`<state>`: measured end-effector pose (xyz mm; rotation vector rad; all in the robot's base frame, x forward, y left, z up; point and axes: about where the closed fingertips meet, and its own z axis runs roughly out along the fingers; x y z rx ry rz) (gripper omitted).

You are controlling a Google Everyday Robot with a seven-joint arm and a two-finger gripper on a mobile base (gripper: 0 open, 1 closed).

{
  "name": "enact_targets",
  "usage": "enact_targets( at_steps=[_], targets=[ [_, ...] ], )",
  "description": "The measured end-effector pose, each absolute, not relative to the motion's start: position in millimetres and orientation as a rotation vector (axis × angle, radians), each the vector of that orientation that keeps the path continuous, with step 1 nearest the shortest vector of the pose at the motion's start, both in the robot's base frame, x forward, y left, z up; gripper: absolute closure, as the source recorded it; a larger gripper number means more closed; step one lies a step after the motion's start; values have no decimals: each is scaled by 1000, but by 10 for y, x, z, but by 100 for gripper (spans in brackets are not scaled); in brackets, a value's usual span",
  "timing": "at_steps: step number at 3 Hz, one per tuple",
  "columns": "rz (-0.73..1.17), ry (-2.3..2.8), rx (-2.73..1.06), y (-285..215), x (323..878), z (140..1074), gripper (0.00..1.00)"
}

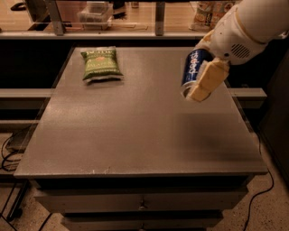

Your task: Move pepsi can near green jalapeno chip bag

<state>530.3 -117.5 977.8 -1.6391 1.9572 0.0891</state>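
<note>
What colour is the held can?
Pepsi can: dark blue, white lettering, in the gripper over the table's right; camera view.

We look down from above the near edge of the surface (135, 149), facing its far side; the gripper (190, 90), clasping the can (193, 67), sits upper right.

The gripper (195, 90) is held above the right side of the table (135, 135), clamped on the tilted pepsi can (192, 67). Only its near tan finger (208, 80) is shown in full; the other is partly hidden behind the can. The can's right flank is covered by that finger. The white arm (253, 27) is cut off by the top and right edges. The print on the green jalapeno chip bag (100, 64) cannot be read. The packages (210, 11) behind the table are cropped by the top edge, and the lowest drawer (135, 223) by the bottom edge.
</note>
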Motion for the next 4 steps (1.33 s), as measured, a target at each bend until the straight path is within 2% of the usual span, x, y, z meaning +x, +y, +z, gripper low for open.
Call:
enact_targets(
  at_steps=[2, 4],
  targets=[
    [312, 1804, -1593, -210, 5671, 9758, 100],
    [458, 1759, -1525, 369, 6082, 9403, 100]
  ],
)
